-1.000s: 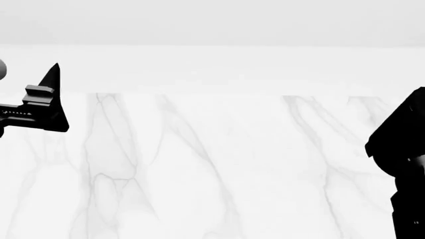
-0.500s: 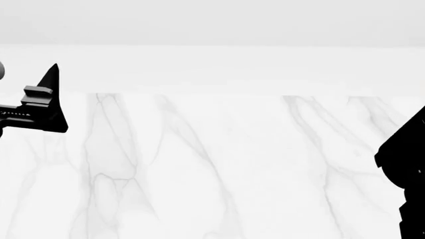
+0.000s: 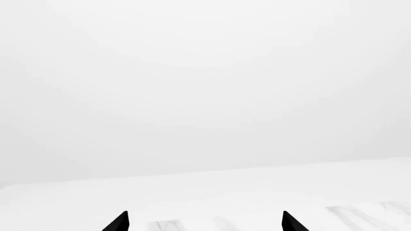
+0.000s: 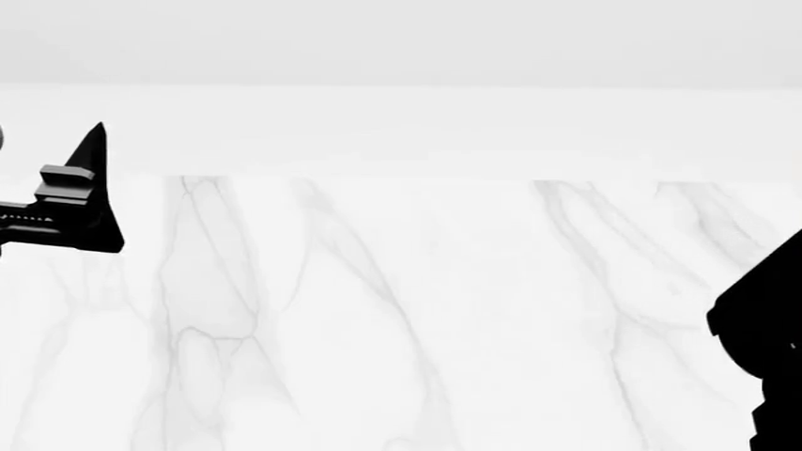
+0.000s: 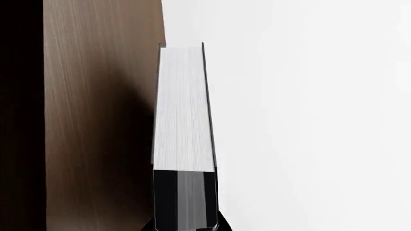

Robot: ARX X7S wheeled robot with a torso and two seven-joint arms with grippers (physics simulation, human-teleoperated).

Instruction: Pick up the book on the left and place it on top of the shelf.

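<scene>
Left tool (image 4: 90, 178) over marble table (image 4: 401, 319)

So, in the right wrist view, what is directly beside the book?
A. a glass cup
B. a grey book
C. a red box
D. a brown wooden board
D: the book, showing its white page edges, stands along the brown wooden board of the shelf.

A white marble bench (image 4: 414, 319) with faint grey veins fills the head view, its far edge meeting a plain pale wall; nothing shows lying on the part of its surface in view. A strip of the same bench (image 3: 270, 192) appears in the left wrist view. In the right wrist view the brown wooden shelf (image 5: 96, 120) shows a flat board, with the book (image 5: 183, 110) close against it, white page edges facing the camera.
</scene>
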